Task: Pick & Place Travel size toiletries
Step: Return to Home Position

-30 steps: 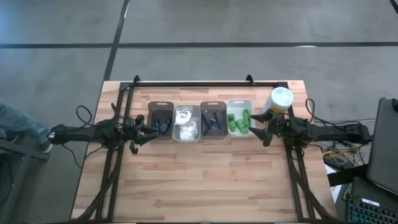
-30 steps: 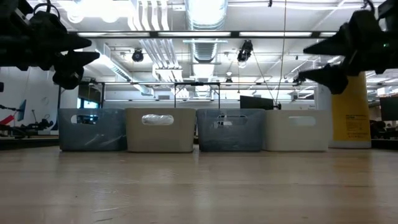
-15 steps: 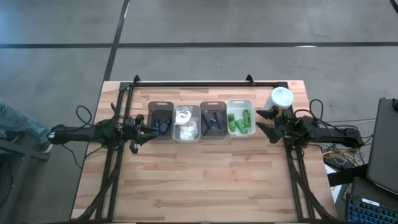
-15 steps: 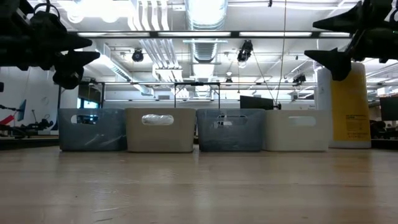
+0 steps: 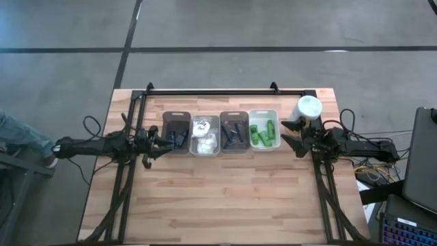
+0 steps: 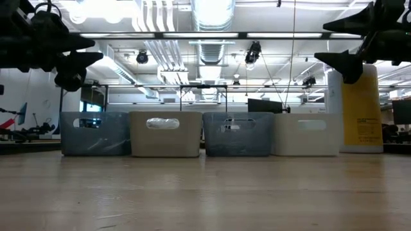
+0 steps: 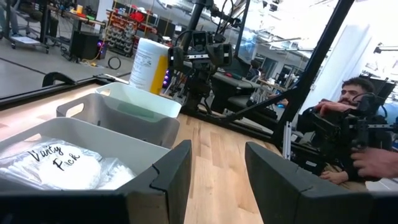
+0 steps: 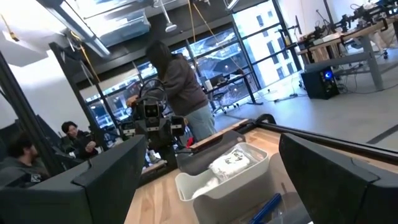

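Note:
The travel size toiletries lie sorted in a row of several bins at the table's middle. From left to right there are dark tubes, white wrapped packets (image 5: 203, 134), dark blue sticks and green bottles (image 5: 263, 132). My left gripper (image 5: 158, 139) hangs level just left of the row, open and holding nothing. In its wrist view the packets (image 7: 59, 165) lie close below. My right gripper (image 5: 287, 133) hovers right of the green-bottle bin, wide open, tipped slightly upward and above the bin tops (image 6: 324, 42).
A tall yellow canister with a white lid (image 5: 308, 108) stands at the table's far right, just behind my right gripper. A black rail (image 5: 212, 91) runs along the far edge. Bare wood (image 5: 218, 198) fills the near half. People sit and stand in the room beyond.
My right gripper has drawn back from the green-bottle bin toward the table's right edge, risen and tipped its fingers upward. It has stayed open and has been still for the last half second. The bins and their contents have not moved.

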`<action>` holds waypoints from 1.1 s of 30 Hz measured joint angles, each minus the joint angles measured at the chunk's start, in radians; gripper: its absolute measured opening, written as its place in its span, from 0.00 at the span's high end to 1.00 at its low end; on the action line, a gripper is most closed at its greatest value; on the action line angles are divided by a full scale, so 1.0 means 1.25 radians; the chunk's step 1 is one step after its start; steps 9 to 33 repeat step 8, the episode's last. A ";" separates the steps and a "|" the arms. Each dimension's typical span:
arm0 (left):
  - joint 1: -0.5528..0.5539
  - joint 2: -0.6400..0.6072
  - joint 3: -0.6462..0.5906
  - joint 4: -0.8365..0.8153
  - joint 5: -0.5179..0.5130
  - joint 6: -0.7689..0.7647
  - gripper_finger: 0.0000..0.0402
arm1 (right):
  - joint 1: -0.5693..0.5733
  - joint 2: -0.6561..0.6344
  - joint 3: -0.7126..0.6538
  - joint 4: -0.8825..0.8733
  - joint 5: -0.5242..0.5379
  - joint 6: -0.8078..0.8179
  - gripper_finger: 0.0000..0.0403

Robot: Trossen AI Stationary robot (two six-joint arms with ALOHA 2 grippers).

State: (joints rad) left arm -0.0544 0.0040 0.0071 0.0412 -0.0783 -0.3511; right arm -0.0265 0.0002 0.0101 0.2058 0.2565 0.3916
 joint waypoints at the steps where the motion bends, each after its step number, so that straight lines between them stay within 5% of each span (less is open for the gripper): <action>1: 0.000 0.000 0.000 0.001 0.001 0.000 0.61 | 0.000 0.000 0.000 0.000 0.000 0.000 0.10; 5: 0.000 0.000 0.000 0.001 0.001 0.000 0.61 | 0.000 0.000 0.000 -0.003 -0.016 -0.031 0.10; 8: 0.000 0.000 0.000 0.001 0.001 0.000 0.61 | 0.002 0.000 0.000 -0.014 -0.030 -0.199 0.10; 33: 0.000 0.000 0.000 0.001 0.001 0.000 0.61 | 0.002 0.000 0.000 -0.014 -0.030 -0.199 0.10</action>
